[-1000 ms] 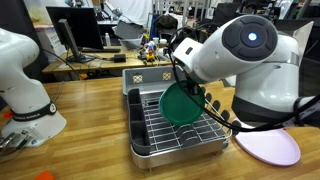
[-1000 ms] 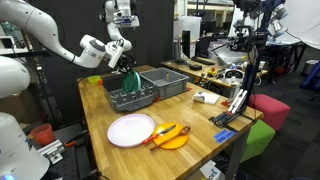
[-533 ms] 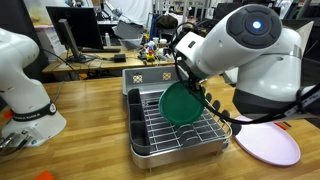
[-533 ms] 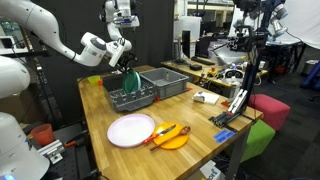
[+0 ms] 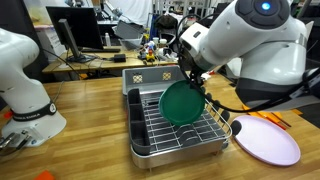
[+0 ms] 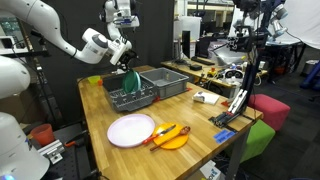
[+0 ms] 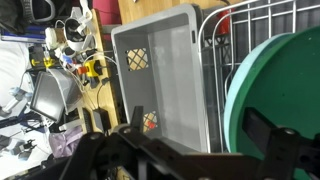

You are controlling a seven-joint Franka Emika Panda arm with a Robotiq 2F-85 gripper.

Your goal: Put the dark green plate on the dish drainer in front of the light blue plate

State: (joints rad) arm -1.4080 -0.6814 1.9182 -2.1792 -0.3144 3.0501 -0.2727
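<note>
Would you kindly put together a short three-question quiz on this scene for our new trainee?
1. Choose one. The green plate is:
A. lying flat
B. standing on edge in the drainer
C. held up in the air
2. True or false: the gripper is shut on the green plate.
3. What colour is the big plate lying on the table?

Key: 1 B; 2 false, the jaws stand open; 3 pale lavender.
</note>
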